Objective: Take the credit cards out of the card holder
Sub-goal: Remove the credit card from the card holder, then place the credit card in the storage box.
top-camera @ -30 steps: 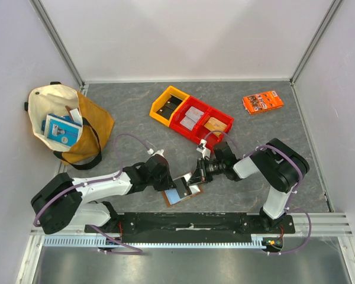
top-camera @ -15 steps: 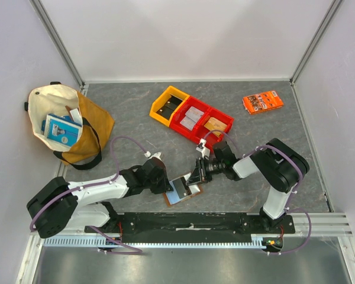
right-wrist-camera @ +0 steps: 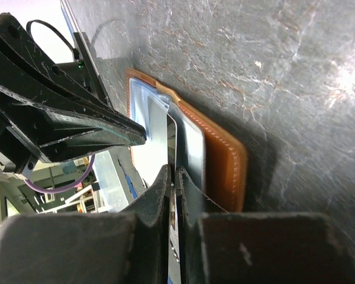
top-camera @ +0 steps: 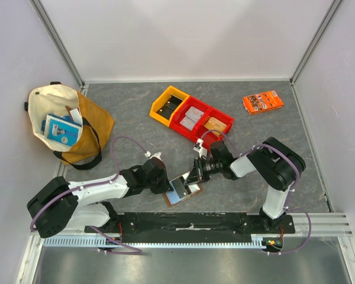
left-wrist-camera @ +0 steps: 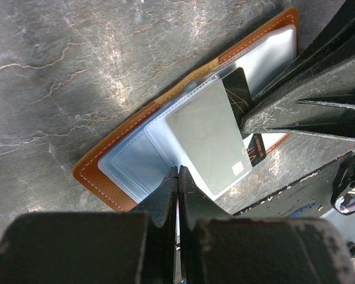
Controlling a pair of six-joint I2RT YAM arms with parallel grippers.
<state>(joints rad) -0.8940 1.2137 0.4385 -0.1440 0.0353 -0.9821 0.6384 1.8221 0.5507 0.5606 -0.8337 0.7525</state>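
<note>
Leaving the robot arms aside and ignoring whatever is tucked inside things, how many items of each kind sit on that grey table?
Cream and mustard cloth tote bag: 1
Yellow open plastic bin: 1
Red open plastic bins: 2
Orange printed flat packet: 1
Brown leather bifold card holder, lying open: 1
Total: 6

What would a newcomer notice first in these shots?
Two claws meet at the open brown card holder near the table's front centre: the left claw is shut at its edge, and the right claw appears to pinch a black card sticking out of a sleeve. Next, colour: red and yellow bins mid-table, a tote bag far left, an orange packet back right.
</note>
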